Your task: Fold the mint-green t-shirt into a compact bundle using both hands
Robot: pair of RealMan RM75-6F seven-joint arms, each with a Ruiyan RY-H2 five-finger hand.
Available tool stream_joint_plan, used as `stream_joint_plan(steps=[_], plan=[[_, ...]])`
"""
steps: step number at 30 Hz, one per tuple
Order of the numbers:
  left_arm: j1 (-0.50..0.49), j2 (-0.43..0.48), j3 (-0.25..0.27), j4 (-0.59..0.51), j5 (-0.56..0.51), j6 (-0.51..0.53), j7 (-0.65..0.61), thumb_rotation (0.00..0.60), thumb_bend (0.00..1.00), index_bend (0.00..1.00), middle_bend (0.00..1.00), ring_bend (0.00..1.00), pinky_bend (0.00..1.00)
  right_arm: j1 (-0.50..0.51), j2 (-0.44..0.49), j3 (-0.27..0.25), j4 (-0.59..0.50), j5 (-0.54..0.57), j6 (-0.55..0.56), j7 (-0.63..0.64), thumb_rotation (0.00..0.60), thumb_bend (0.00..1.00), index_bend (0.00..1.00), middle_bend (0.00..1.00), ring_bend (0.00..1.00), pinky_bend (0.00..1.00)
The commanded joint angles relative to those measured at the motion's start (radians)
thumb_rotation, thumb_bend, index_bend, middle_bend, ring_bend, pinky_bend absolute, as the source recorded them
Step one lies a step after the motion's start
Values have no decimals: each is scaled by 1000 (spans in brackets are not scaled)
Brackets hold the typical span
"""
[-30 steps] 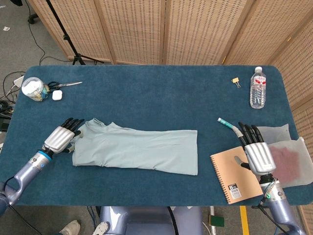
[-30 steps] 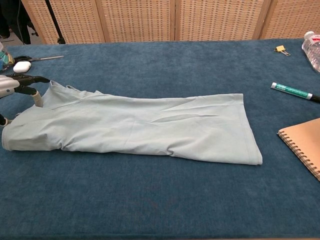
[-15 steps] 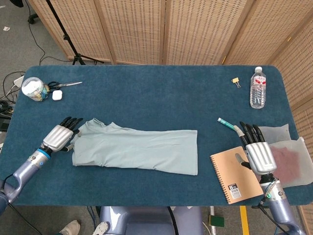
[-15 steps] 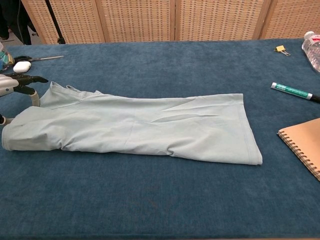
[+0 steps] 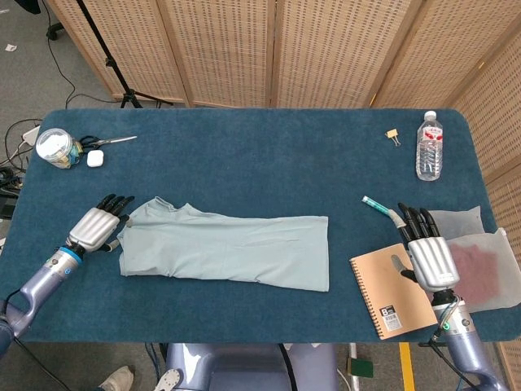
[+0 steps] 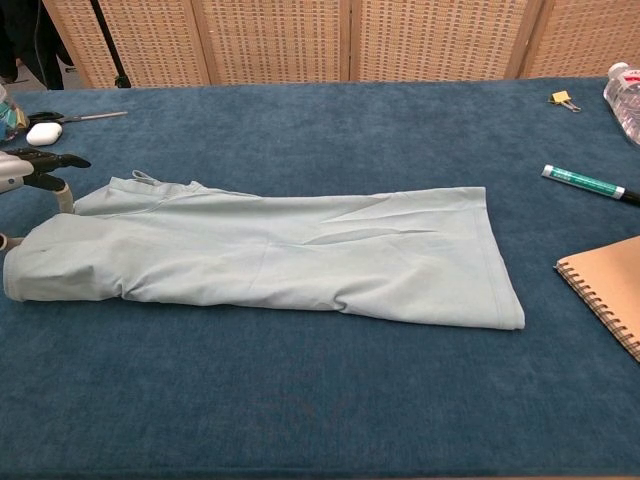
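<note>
Left hand open beside t-shirt; right hand open above notebook.

Left robot hand beside folded t-shirt.

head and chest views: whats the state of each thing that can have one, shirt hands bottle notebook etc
mint-green t-shirt: folded into a long strip, flat on the table, not yet bundled
left hand: beside the shirt's collar end, fingers extended, holding nothing
right hand: over the notebook, fingers spread, holding nothing
water bottle: lying down, cap on
notebook: closed
marker: capped, lying flat
scissors: closed
</note>
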Motion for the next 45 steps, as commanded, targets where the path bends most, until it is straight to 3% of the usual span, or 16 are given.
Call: stream_joint_plan(steps=[1,24,35,45], plan=[[-1,-10,-2,10,-2,4,3,600,281,441,0,0,0,0,0,1,-1,0,0,0,600,363,0,0,0,0],[-3,-34,-17,24,-15,16,22,600,399,580,0,0,0,-2,5,1,-8,-8,2,7,600,388,0,0,0,0],[-7,-30,-16,9,-15,15,24,600,624,673,0,0,0,-4,8,2,-9,-12,6,10,600,388,0,0,0,0],[-4,-12,-27,9,-32,1,19,600,649,687,0,0,0,-5,8,2,-10,-14,7,11,600,388,0,0,0,0]])
